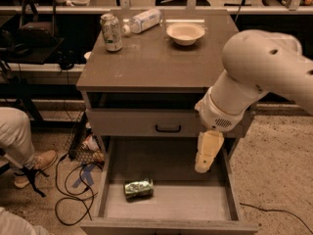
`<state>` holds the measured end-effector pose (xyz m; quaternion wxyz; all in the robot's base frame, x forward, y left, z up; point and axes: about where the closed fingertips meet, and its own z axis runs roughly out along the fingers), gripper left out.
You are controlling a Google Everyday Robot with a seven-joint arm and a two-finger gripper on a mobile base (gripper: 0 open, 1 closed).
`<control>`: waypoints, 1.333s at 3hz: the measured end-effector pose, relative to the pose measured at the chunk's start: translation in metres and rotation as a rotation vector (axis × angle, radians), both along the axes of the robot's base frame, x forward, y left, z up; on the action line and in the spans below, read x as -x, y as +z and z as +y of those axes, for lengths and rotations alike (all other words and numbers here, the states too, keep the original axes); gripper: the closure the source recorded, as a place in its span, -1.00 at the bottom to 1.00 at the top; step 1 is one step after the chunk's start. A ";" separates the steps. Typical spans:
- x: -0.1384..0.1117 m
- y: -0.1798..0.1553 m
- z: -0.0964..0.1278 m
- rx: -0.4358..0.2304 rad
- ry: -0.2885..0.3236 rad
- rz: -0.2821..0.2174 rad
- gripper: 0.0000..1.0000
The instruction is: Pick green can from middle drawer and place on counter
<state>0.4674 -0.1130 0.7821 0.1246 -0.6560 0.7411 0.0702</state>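
The green can lies on its side on the floor of the open middle drawer, left of centre. My gripper hangs from the big white arm over the drawer's right side, well above the floor and to the right of the can, with nothing seen in it. The counter is the grey-brown top of the cabinet above.
On the counter stand a pale can with a reddish top, a lying plastic bottle and a white bowl. A closed drawer front with a black handle sits above the open drawer. A person's leg and shoe and cables lie at the left.
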 end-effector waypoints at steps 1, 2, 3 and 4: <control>0.007 -0.066 0.016 -0.017 0.008 0.093 -1.00; 0.007 -0.066 0.016 -0.017 0.008 0.093 -1.00; 0.005 -0.097 0.027 -0.005 0.006 0.111 -1.00; -0.001 -0.154 0.052 -0.011 0.015 0.136 -1.00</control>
